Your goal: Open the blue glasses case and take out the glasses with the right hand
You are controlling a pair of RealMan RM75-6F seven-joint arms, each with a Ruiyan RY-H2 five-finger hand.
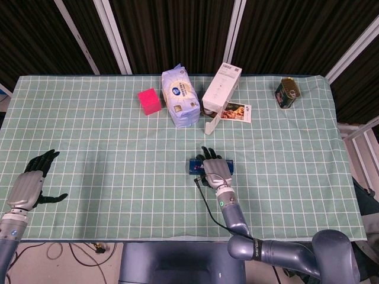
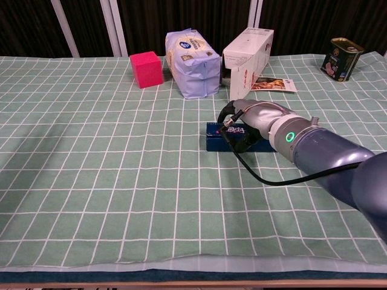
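The small blue rectangular glasses case [image 2: 219, 138] with white lettering on its top lies flat near the middle of the desk [image 1: 118, 148], which is covered in a green cloth with a white grid. It sits nearer the robot than the white-and-blue soft pack [image 1: 180, 97] and the white cardboard box [image 1: 221, 89]. It looks like a rigid, light shell with a smooth finish, so it will probably skate on the cloth if pushed sideways rather than pressed down. The lid seam along a long edge is the likely place to take hold, with something steadying the base. The glasses inside, unseen here, should be treated as fragile and lifted by the frame, not the lenses.

The right hand [image 2: 253, 121] rests over the right part of the case, its dark fingers [image 2: 228, 118] curved down onto the top and far edge. Whether they actually clamp the lid or only lie on it is hard to tell, since the hand hides the contact; the case appears closed.

The left hand [image 1: 28, 186] lies well apart at the desk's left edge, fingers spread, holding nothing.
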